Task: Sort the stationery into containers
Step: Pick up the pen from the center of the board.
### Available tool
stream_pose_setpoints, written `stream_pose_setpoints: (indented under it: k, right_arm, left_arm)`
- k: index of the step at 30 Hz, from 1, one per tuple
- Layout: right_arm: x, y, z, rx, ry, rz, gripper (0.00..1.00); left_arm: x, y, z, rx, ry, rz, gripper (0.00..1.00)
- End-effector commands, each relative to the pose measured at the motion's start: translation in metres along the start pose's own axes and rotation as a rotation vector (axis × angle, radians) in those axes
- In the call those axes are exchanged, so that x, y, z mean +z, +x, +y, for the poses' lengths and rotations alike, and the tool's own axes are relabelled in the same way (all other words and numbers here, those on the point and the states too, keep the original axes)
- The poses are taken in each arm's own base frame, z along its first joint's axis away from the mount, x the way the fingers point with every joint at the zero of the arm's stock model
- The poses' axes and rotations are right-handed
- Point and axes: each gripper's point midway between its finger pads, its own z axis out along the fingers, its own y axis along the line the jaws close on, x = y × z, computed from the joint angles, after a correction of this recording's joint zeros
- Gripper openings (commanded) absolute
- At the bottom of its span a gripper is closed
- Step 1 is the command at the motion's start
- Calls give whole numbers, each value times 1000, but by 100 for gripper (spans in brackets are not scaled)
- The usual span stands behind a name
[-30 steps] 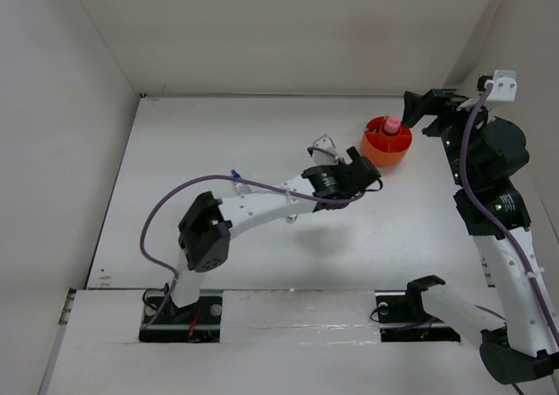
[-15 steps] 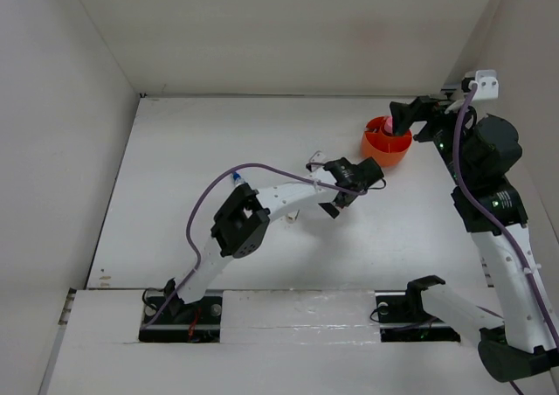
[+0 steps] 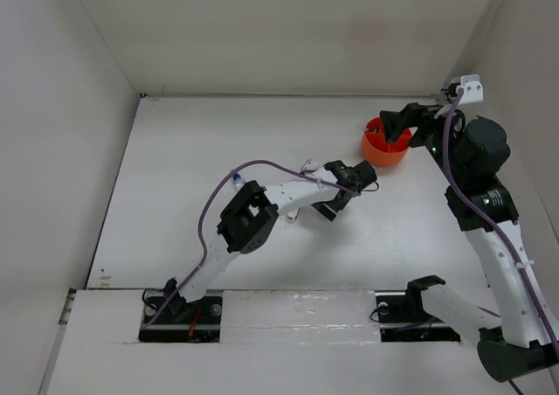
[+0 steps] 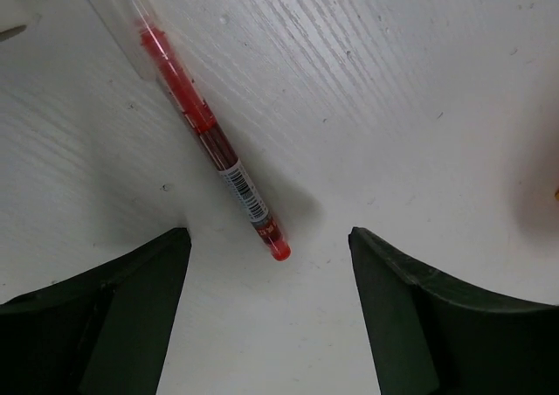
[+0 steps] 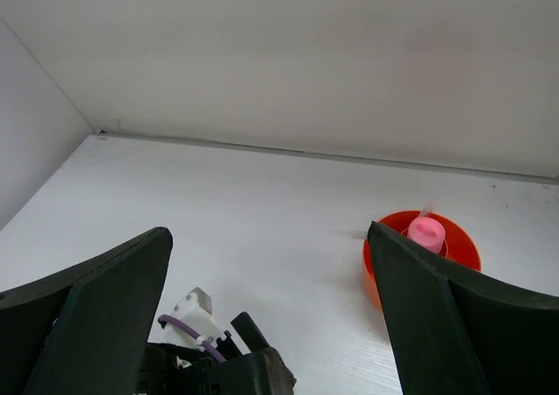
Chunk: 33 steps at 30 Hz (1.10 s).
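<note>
Red pen (image 4: pixel 210 142) lies diagonally upper left; the left gripper (image 4: pixel 266 259), jaws spread astride its tip, should grip nearer the barrel's middle.

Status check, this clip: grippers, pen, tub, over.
Left gripper open over red pen, untouched. Right gripper open, empty, high above the table. Pink-capped tube in tub. Nothing blocking.

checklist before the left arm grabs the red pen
1. Red pen flat on the table: ok.
2. Left fingers open, clear of the pen: ok.
3. Pen centred in the gap: not ok, only its near tip lies between them.
4. Tub upright, pink-capped tube inside: ok.
5. Path to tub free: ok, right fingers are well clear of it.
6. Free compartment for the pen: ok.
</note>
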Motion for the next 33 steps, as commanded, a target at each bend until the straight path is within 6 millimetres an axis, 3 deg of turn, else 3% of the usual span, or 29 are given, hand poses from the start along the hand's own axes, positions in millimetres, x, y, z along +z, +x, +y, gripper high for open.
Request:
stream_pose_setpoints:
  k: [1, 7, 15, 24, 26, 33]
  right_arm:
    - [1, -16, 6, 5, -37, -72, 100]
    - [2, -14, 3, 12, -38, -74, 100]
    - [-3, -19, -1, 20, -50, -98, 100]
    - [-11, -26, -8, 27, -36, -132, 100]
    - [-11, -26, -6, 26, -45, -130, 100]
    - [-15, -29, -5, 24, -47, -140, 100]
  left_arm:
    - [16, -19, 14, -90, -61, -104, 69]
    - [35, -19, 25, -58, -129, -102, 55]
    - [49, -19, 50, -35, -218, -102, 53]
    - [68, -18, 86, -31, -371, -89, 28]
    - [72, -16, 90, -37, -401, -58, 17]
    - [75, -15, 94, -11, -421, -37, 0]
